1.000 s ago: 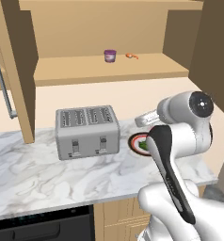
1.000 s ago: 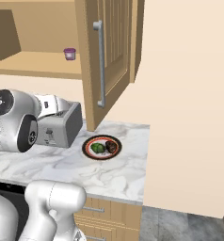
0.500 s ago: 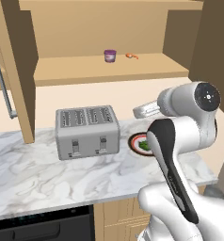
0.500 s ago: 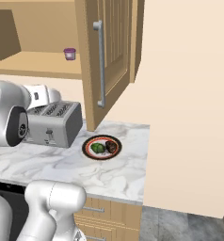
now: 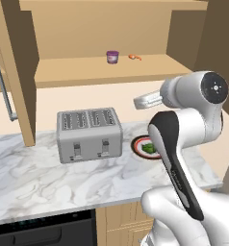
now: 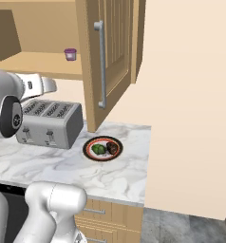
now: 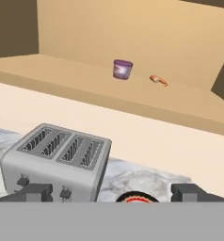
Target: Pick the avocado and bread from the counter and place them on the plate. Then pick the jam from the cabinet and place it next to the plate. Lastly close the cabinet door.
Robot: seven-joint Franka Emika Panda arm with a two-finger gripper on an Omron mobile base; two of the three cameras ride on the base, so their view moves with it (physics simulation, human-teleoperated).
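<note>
The purple jam (image 7: 123, 69) stands on the shelf of the open cabinet (image 5: 102, 72), also seen as jam (image 5: 112, 56) and jam (image 6: 70, 53). On the counter (image 5: 63, 178) lies the plate (image 6: 103, 140) with the green avocado (image 6: 98, 150) and the dark bread (image 6: 112, 149) on it. My gripper (image 5: 137, 102) hangs open and empty in the air above the plate (image 5: 137, 144), below the shelf and well short of the jam. In the hand view its fingertips (image 7: 34, 192) stand wide apart.
A silver toaster (image 5: 89, 133) stands left of the plate. A tiny orange item (image 5: 134, 57) lies on the shelf right of the jam. The cabinet door (image 6: 110, 57) with its silver handle (image 6: 101, 64) stands open over the plate. A second open door (image 5: 15, 72) is at the left.
The hand has risen from just above the plate toward the shelf, staying open. The plate, avocado, bread and jam have not moved.
</note>
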